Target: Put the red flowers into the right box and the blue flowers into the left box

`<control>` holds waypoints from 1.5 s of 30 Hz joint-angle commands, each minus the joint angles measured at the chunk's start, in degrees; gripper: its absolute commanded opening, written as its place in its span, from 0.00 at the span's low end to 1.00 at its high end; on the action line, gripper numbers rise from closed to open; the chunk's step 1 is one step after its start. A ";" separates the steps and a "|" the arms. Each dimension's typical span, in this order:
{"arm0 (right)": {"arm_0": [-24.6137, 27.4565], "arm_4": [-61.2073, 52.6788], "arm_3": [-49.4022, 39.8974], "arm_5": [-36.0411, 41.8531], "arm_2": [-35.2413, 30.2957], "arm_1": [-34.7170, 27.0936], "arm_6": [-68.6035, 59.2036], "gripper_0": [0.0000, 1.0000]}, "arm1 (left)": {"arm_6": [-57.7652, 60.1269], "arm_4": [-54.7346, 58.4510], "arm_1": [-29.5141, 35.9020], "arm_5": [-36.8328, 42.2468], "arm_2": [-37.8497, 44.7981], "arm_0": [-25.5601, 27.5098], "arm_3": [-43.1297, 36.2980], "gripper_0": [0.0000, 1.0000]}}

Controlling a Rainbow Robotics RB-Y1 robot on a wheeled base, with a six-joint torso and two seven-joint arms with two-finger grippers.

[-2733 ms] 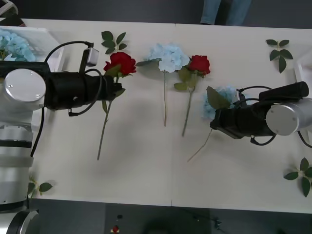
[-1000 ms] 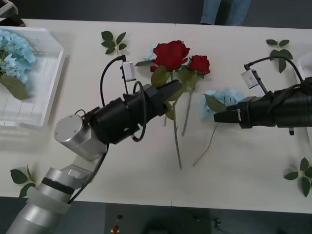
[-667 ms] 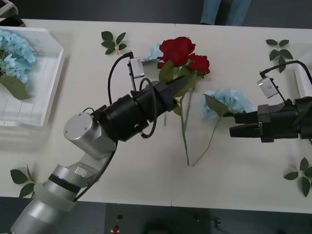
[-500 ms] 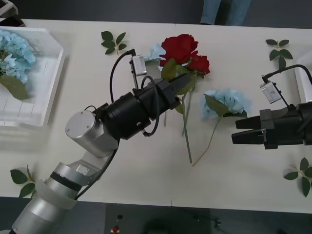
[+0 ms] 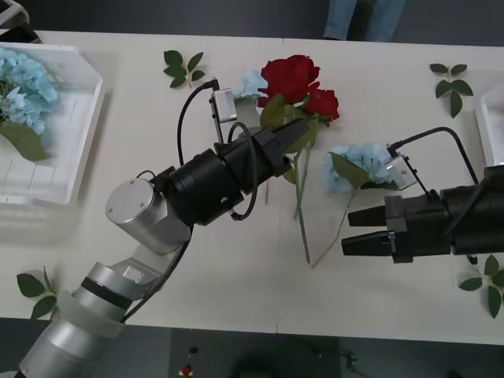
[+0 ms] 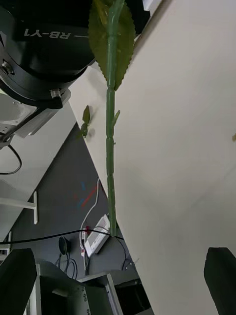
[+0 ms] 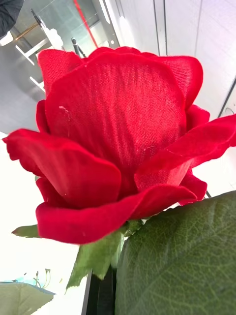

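1. Blue flowers point(image 5: 24, 87) lie in the left box point(image 5: 75, 157), at the far left of the counter point(image 5: 197, 276).
2. Leaf sprigs point(image 5: 183, 66) sit on the counter near the left front edge point(image 5: 31, 285) and beyond the left arm.
3. Left gripper point(image 5: 290, 138), reaching toward the middle of the counter, is clenched on a red rose point(image 5: 285, 77) just below the bloom; the rose is lifted, its stem point(image 5: 300, 209) hanging down toward the counter. In the left wrist view the bloom point(image 7: 118, 142) sits right above the gripper, with a big leaf point(image 7: 182, 261) beside it.
4. A second red rose point(image 5: 324, 103) lies on the counter just to the right of the held one, and a blue bloom point(image 5: 250, 83) peeks out behind the two.
5. Another blue flower point(image 5: 366, 164) lies on the counter to the right of the roses, its stem point(image 5: 335, 234) slanting toward the front edge.
6. Right gripper point(image 5: 356, 231) hovers just beside that blue flower's stem, its black fingers point(image 5: 366, 216) spread apart and grasping nothing. The right wrist view looks past its fingers point(image 6: 221, 278) at the held rose's stem point(image 6: 111, 147) and the left arm behind it.
7. Right box point(image 5: 490, 118) shows its white rim at the far right edge, with sprigs beyond it point(image 5: 450, 85) and nearer the front point(image 5: 488, 283).
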 commanded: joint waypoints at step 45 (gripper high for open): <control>-1.53 6.99 0.74 -12.63 8.66 14.85 3.61 0.00 | -2.87 0.78 -0.82 -0.31 0.13 -1.36 -1.23 0.00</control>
